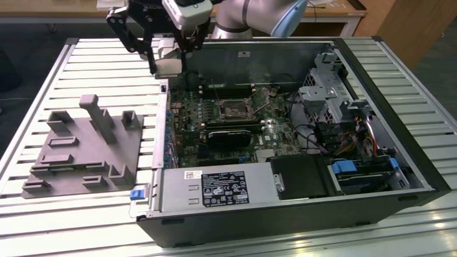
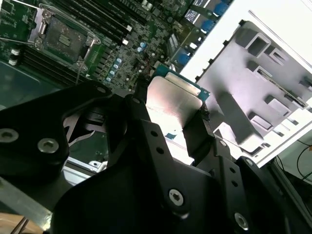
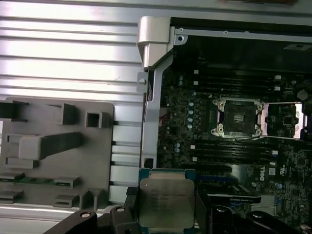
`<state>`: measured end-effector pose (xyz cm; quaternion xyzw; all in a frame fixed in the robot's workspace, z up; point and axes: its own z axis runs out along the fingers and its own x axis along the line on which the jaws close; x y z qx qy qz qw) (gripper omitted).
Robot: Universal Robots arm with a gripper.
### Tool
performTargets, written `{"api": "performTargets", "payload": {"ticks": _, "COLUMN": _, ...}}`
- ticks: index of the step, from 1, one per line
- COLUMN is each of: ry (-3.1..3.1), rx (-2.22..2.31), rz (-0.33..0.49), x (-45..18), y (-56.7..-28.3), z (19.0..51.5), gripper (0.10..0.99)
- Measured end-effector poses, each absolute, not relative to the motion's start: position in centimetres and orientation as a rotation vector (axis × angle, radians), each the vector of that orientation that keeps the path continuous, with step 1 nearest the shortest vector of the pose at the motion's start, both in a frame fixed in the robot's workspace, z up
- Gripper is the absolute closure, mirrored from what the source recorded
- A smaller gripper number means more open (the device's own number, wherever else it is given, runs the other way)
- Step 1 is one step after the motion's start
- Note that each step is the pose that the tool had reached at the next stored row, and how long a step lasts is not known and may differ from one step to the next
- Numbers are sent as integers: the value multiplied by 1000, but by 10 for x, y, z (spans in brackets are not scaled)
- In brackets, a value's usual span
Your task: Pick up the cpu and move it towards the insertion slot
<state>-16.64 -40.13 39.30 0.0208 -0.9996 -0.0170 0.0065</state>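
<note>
Up above the case wall in the exterior view, the gripper (image 1: 168,63) hangs well apart from the insertion slot (image 1: 234,108). Both wrist views show its jaws pinching the cpu (image 3: 165,202) by its edges. It might slip and fall.

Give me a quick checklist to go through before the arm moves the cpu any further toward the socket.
1. Grip: cpu sits between the gripper fingers, off the grey fixture: ok.
2. Chip attitude: metal face flat toward the camera in the first wrist view: ok.
3. Insertion slot open, dark centre bare, frame swung aside: ok.
4. Position: gripper hangs above the case's edge on the exterior view's left, not over the slot: not ok.
5. Chip corner orientation against the slot: cannot tell.
</note>
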Motion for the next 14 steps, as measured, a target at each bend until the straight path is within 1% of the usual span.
{"api": "performTargets", "payload": {"ticks": 14, "ry": -3127, "rx": 65, "rz": -53, "x": -139, "y": -398, "z": 391, "gripper": 545}}
